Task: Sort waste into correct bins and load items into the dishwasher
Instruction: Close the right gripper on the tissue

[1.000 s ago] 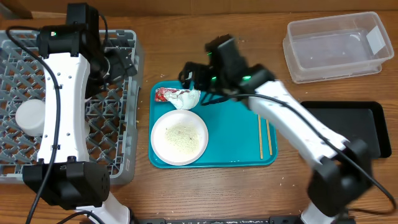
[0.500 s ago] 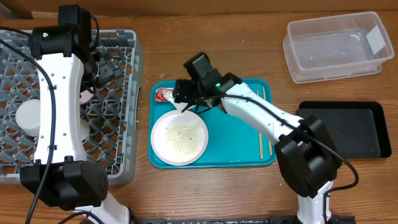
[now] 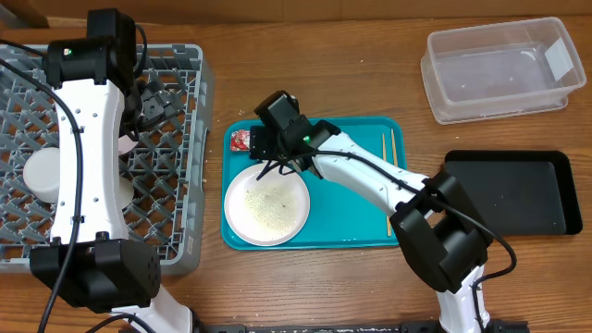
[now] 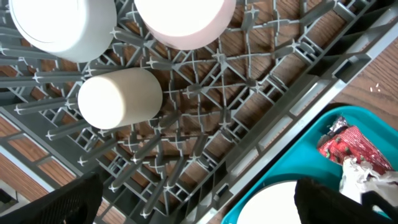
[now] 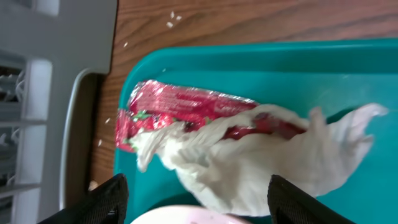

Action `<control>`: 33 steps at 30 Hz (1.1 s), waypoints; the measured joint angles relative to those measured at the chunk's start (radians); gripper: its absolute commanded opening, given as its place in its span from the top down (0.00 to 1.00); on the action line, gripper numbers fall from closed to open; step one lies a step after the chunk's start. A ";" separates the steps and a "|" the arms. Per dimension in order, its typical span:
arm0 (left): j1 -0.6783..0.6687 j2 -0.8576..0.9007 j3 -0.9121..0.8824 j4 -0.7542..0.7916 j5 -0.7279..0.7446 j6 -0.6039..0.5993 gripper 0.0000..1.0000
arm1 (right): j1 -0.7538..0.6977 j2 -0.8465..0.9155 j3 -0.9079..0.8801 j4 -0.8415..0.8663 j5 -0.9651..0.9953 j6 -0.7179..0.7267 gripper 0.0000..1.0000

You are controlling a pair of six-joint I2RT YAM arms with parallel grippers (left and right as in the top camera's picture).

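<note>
Looking down, we see our right gripper straddling the crumpled tissue, which lies over the red wrapper in the teal tray corner nearest the dish rack; whether it grips, we cannot tell. Our left gripper gapes empty above that rack.

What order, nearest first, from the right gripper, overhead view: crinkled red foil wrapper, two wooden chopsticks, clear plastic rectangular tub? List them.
1. Red foil wrapper, beside the right gripper.
2. Wooden chopsticks, across the teal tray.
3. Clear plastic tub, view's top right.
</note>
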 measured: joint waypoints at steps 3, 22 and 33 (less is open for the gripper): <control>0.000 0.000 0.000 0.000 -0.004 0.000 0.00 | -0.001 0.003 0.000 0.004 0.016 -0.002 0.27; 0.000 0.000 0.000 -0.003 -0.003 0.000 0.00 | 0.023 0.042 0.000 0.031 0.028 0.006 0.53; 0.000 0.000 0.000 -0.001 0.008 0.000 0.00 | 0.021 0.046 0.000 0.013 0.039 0.011 0.96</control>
